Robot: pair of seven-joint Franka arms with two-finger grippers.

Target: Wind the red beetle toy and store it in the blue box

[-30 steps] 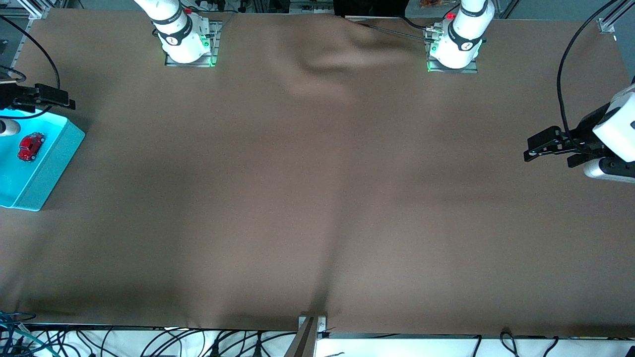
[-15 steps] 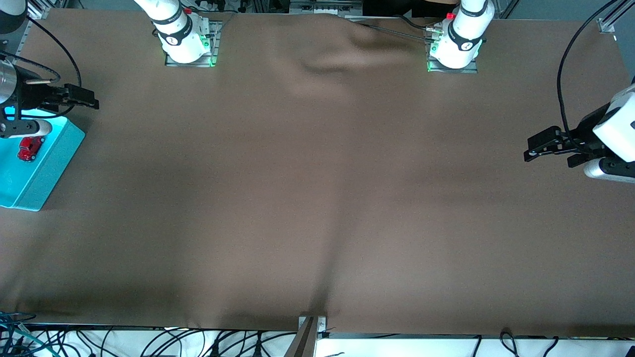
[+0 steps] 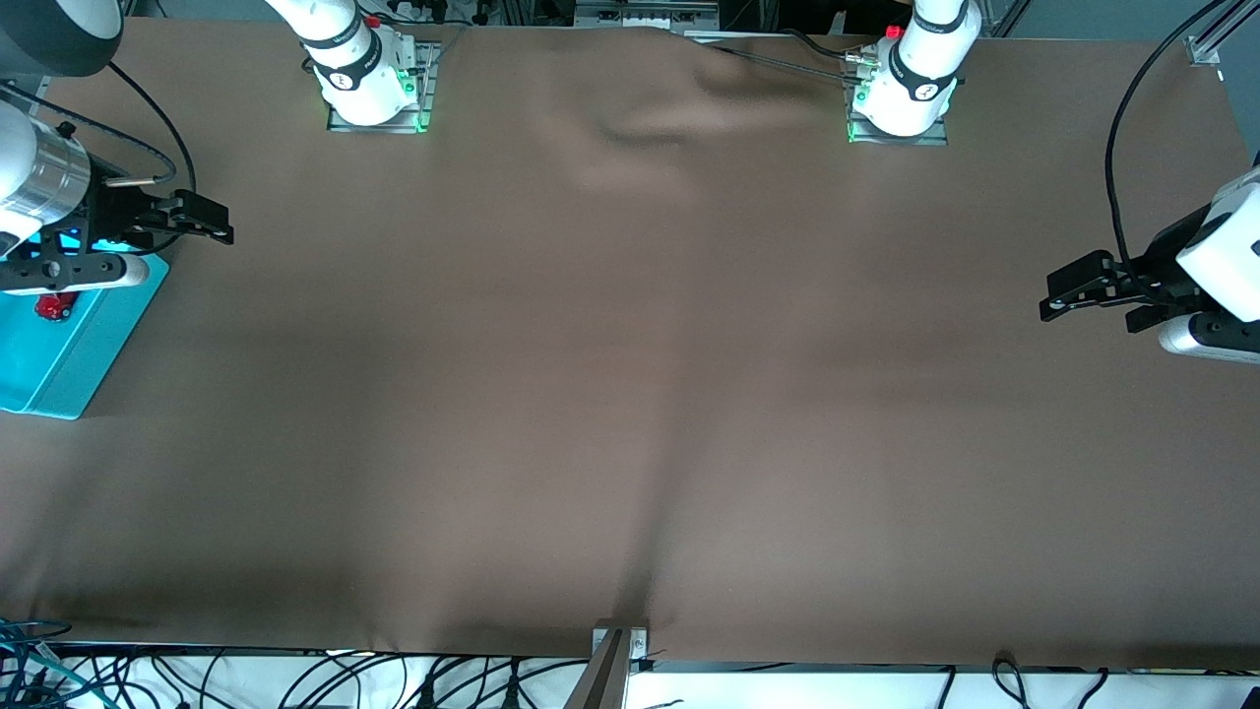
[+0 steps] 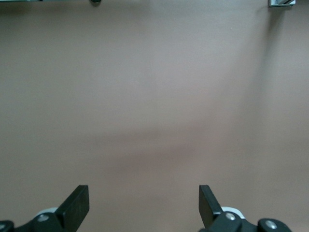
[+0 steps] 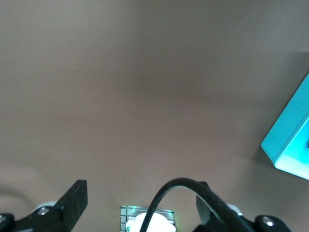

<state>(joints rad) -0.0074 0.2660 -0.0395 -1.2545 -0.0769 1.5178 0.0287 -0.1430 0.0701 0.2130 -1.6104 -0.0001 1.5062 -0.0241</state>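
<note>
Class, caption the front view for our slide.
Red beetle toy lies in the blue box; open right pincer above the box's corner.

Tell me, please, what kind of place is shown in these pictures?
Probably a robotics lab test bench: two robot bases are bolted along a brown-covered table, loose cables hang at its edge, and a blue box holds a red beetle toy.

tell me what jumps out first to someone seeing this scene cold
The bright blue box at the right arm's end of the brown table catches the eye, with the red beetle toy inside, partly hidden. The right gripper is open above the table beside the box. The left gripper is open over the left arm's end.
</note>
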